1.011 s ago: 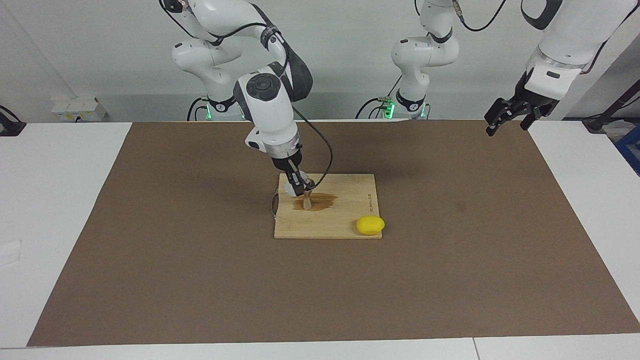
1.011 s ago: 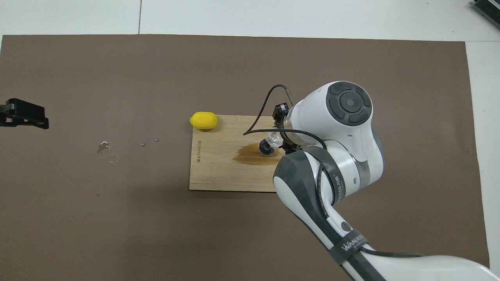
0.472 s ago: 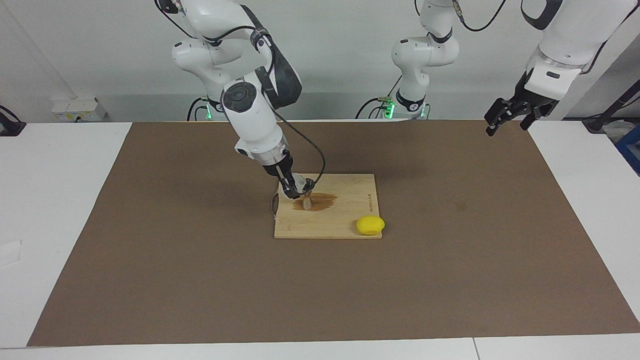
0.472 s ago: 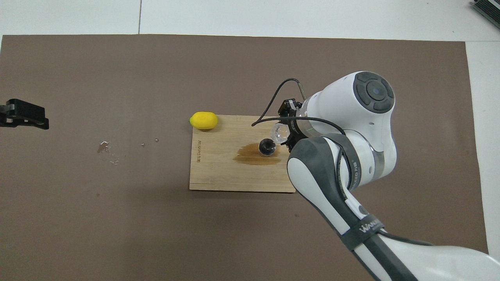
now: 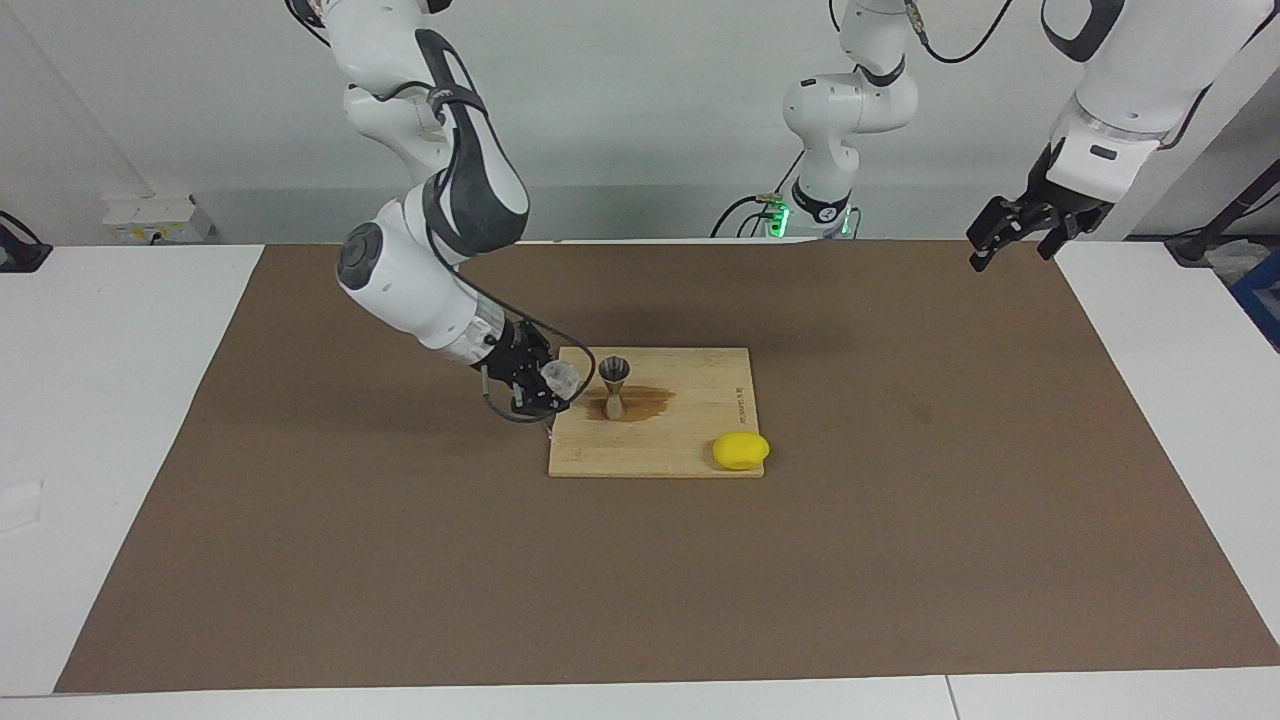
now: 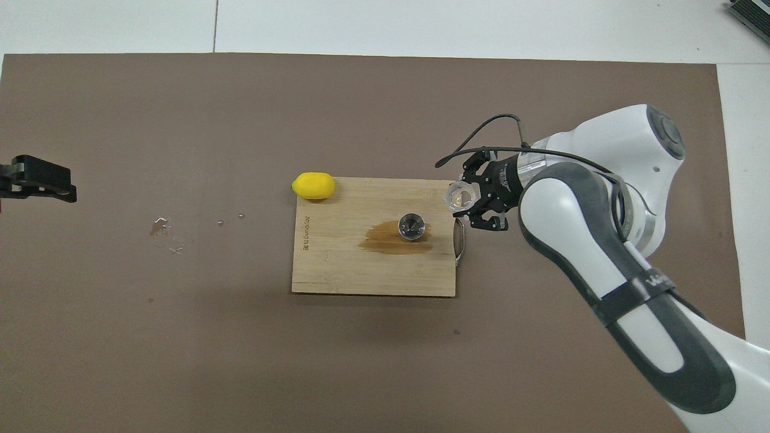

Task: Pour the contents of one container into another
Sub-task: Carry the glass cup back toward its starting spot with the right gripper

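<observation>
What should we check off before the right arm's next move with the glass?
1. Grip: right gripper shut on the glass cup, held in the air over the cutting board's edge at the right arm's end. Ok.
2. Cup attitude: partly tilted, mouth toward the jigger. Ok if pouring; not ok for setting down.
3. Jigger: upright on the board, apart from the cup. Ok.
4. Spill: a dark wet patch spreads around the jigger's base. Not ok.
5. Liquid left in the cup: cannot tell.
6. Left gripper: open, waiting over the mat's edge. Ok.
</observation>
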